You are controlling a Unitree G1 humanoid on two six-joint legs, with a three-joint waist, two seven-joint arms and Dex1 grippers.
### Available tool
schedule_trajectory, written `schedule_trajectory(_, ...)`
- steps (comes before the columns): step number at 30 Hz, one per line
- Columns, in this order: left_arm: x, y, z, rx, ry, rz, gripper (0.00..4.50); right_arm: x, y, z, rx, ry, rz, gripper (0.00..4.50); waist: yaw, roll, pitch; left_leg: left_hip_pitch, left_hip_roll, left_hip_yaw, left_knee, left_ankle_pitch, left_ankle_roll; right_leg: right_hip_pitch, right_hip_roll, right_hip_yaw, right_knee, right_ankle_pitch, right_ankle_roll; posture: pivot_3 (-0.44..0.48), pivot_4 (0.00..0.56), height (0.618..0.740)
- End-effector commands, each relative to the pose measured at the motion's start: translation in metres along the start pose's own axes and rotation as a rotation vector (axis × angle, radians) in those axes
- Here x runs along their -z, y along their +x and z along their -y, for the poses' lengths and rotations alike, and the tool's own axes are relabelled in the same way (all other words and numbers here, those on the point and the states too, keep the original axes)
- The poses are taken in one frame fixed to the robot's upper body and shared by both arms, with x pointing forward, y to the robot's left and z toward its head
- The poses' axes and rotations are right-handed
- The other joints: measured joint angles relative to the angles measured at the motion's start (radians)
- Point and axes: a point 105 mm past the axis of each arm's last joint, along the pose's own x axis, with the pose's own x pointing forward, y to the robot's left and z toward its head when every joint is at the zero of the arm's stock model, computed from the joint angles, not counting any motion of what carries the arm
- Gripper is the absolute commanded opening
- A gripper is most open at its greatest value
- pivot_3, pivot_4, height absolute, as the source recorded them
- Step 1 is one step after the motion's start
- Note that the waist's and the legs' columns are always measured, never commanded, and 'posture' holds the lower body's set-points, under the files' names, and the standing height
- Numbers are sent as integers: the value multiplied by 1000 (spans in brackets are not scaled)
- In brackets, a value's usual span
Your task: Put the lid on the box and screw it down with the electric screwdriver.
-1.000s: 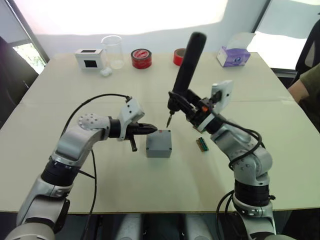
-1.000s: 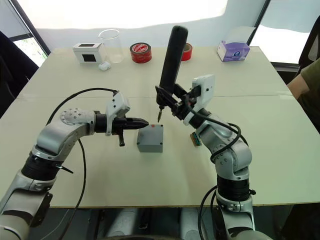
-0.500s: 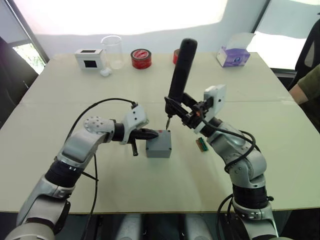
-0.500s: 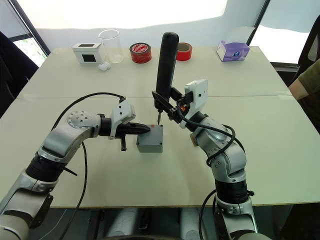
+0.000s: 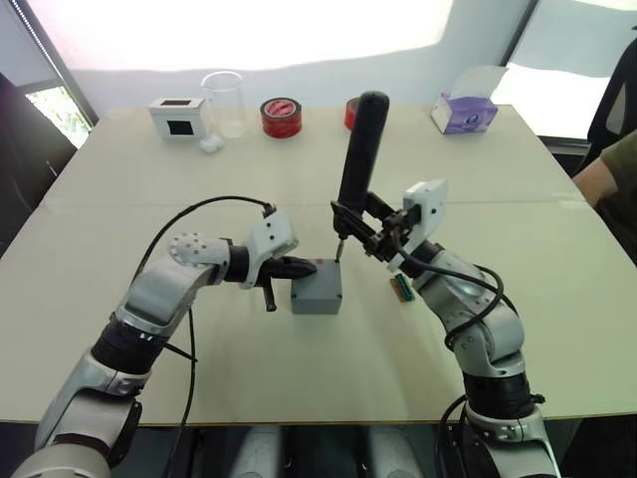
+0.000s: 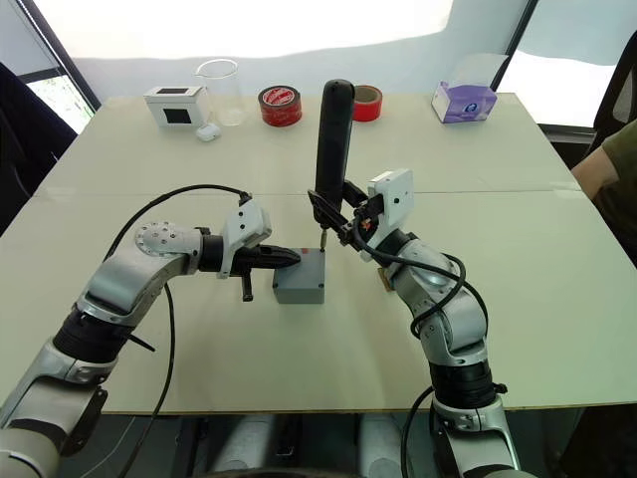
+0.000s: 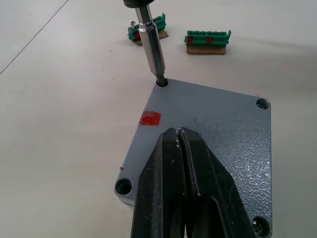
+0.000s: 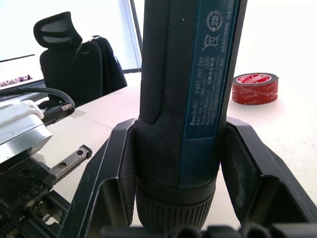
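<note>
Grey box (image 5: pixel 317 286) mid-bench with the lid (image 7: pixel 208 134) seated on it, left gripper (image 7: pixel 184 173) jaws together pressing the lid, right gripper (image 8: pixel 178 163) clamped on the upright electric screwdriver (image 5: pixel 356 159), bit in a corner screw hole.

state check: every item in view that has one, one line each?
lid: seated on the box, left fingers pressing its top
box: closed by the lid, upright on the table
electric screwdriver: upright, bit in a corner screw hole
left gripper: shut, empty
right gripper: shut on the screwdriver
beaker: upright, empty
red tape roll: lying flat
</note>
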Motion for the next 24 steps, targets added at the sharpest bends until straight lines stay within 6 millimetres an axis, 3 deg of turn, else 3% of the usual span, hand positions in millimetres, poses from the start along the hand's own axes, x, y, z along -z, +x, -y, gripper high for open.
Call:
schedule_trajectory(1,-1,-1,3,11,23,-5,0,20,-5,-7,-36,-26,-92,1821,0,0,0,1,0,0,0,0,0,1,0,0,0,0,0,0,150,740)
schedule_trajectory(12,3,-1,3,11,34,-28,0,50,-10,-10,-21,-20,-209,1821,0,-1,-2,24,0,0,-3,-5,8,23,0,0,-5,-2,-3,0,150,740)
schedule_trajectory(24,9,0,5,8,32,-38,0,52,-4,-21,-44,13,-198,1821,0,-1,-3,30,1,0,-5,-5,8,28,0,0,-5,-3,-4,0,150,740)
